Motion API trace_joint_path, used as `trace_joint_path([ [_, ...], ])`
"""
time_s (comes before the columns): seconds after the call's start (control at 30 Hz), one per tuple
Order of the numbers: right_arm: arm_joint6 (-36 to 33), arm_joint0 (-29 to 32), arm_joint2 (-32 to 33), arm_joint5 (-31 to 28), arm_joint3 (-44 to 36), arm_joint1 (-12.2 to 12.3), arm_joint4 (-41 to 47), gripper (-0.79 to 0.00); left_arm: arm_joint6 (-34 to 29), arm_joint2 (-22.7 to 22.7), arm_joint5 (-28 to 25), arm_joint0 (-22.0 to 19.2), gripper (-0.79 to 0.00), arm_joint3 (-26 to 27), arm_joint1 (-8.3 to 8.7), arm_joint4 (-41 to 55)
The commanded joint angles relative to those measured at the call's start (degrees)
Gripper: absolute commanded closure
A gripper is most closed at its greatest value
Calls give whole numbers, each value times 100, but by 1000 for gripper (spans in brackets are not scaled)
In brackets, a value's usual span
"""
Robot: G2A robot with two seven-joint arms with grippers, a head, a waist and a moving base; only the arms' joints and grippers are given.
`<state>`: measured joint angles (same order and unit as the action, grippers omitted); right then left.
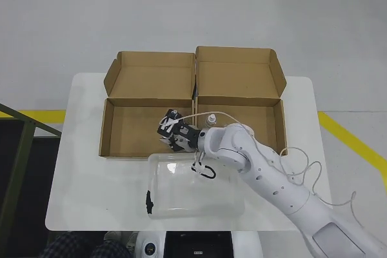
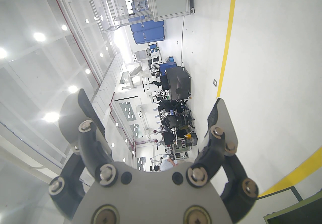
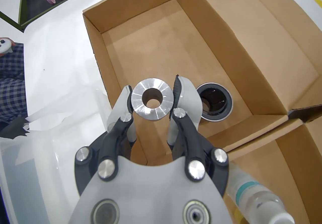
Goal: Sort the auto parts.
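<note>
Now right tool pinching metal ring between fingertips, over cardboard box, black bearing just beside; left tool spread

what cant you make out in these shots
- Top view: the black piece in the clear tray is too small to identify.
- Right wrist view: the right hand and its metal ring hide the box floor beneath.
- Right wrist view: the bottle is cut off by the picture's edge.

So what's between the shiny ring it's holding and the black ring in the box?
A finger of the right gripper holding the shiny ring, seen in the right wrist view.
</note>
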<state>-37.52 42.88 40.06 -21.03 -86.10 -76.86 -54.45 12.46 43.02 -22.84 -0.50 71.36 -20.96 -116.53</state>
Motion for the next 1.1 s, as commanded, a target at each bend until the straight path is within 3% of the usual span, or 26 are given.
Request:
trace_joint_path([
  [0.0, -26, -95, -77, -12, 140, -51, 41, 0, 0, 0, 0, 0, -785, 0, 0, 0],
  [0.83, -187, -699, -669, 28, 1219, -562, 9, 0, 0, 0, 0, 0, -785, 0, 0, 0],
  [1.07, -229, -748, -699, 1, 1350, -645, -59, -99, 0, 0, 0, 0, -785, 0, 0, 0],
])
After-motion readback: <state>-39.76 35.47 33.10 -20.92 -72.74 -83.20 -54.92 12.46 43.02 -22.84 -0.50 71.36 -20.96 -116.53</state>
